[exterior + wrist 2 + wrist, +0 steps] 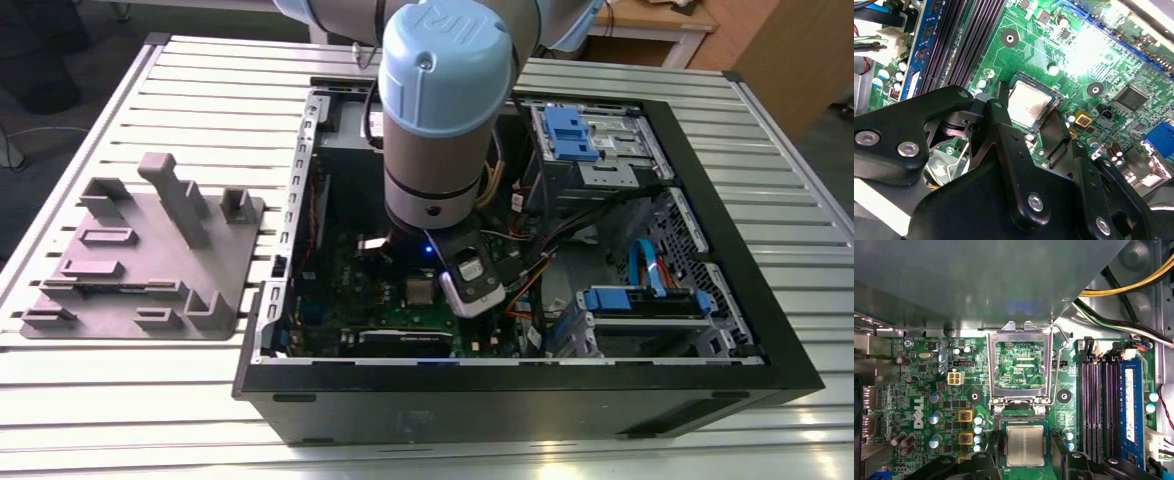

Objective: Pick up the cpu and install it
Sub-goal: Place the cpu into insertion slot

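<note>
The cpu (1025, 446) (1029, 102), a small silver-grey square, lies flat in its socket on the green circuit board (929, 390). My gripper (1025, 460) (1029, 120) hovers low over it and is open. One black finger (999, 112) stands on one side of the chip and the other finger (1056, 130) on the opposite side, each just outside the socket's edge. The hinged metal socket frame (1019, 365) is flipped up and open beside the socket. In the exterior view the arm (434, 120) reaches down into the open computer case, and the cpu (419, 291) shows under its wrist.
Black memory slots (1099, 405) run close alongside the socket. Yellow and black cables (1124, 290) cross the case past the end of the memory slots. Blue drive bays (574, 130) fill the case on the exterior view's right. A grey moulded tray (134, 260) stands on the slatted table outside the case.
</note>
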Motion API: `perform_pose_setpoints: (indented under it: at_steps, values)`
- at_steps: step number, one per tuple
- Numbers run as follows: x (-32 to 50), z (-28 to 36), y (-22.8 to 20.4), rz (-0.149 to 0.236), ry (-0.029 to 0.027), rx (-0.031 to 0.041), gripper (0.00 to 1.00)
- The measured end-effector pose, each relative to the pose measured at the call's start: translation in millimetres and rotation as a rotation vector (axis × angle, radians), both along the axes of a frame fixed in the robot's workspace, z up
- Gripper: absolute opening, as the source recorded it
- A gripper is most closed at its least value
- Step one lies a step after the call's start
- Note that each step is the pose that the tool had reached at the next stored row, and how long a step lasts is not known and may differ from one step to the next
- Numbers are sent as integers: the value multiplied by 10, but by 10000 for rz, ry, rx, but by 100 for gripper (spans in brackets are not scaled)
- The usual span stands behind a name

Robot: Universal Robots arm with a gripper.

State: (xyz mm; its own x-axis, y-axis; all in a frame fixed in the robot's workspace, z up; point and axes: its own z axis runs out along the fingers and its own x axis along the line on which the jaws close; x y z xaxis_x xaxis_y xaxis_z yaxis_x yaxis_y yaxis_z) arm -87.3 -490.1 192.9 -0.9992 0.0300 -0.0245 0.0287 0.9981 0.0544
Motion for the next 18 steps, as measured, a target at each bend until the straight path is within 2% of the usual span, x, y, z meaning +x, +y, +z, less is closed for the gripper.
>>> perform_pose_setpoints:
  at_steps: [18]
  values:
    - [7,-9,0,-23,0,-1,52]
